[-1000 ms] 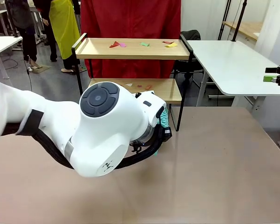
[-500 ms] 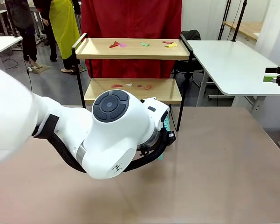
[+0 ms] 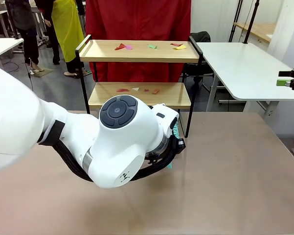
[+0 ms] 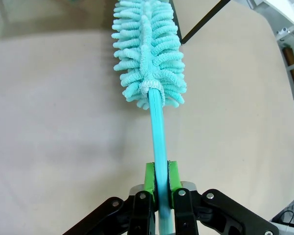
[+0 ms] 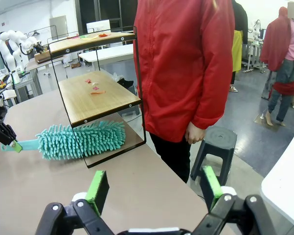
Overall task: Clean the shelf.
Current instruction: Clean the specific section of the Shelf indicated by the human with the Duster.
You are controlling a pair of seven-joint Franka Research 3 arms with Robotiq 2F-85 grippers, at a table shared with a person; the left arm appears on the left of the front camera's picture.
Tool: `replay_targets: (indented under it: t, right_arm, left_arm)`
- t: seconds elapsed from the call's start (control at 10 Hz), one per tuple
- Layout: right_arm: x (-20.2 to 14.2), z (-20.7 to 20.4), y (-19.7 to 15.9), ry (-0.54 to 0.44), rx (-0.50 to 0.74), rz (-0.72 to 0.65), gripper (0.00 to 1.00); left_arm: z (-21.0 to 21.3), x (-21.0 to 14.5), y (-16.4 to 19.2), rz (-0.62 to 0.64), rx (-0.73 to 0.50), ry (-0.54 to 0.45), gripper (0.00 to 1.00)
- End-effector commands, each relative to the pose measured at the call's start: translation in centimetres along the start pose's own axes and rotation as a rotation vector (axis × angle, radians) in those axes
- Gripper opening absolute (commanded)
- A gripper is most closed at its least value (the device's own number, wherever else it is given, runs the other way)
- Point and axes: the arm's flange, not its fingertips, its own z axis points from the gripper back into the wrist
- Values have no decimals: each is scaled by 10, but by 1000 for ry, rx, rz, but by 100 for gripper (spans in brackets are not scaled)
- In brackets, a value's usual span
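Likely the duster (image 4: 149, 54) head snags the frame of the shelf (image 3: 137, 51), since it lies low on the table under the bottom board. Shelf stands at 12 o'clock, paper scraps (image 3: 151, 46) on it. Left gripper (image 4: 161, 183) pinches the duster handle tight, arm folded, reaching toward 12 o'clock. Right gripper (image 5: 154, 188) gapes wide, empty, at 3 o'clock.
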Motion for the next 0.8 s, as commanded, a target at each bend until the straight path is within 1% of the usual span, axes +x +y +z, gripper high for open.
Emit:
replay_targets:
  t: [0.0, 0.2, 0.5, 0.7]
  right_arm:
    - [2, -1, 0, 0, 0, 4, 100]
    - [2, -1, 0, 0, 0, 4, 100]
    - [2, -1, 0, 0, 0, 4, 100]
    - [2, -1, 0, 0, 0, 4, 100]
  left_arm:
    - [0, 0, 0, 0, 0, 0, 13]
    - [-12, -4, 0, 1, 0, -51, 13]
    - [-13, -11, 4, -38, 53, -49, 13]
    - [-8, -11, 11, -37, 58, -43, 13]
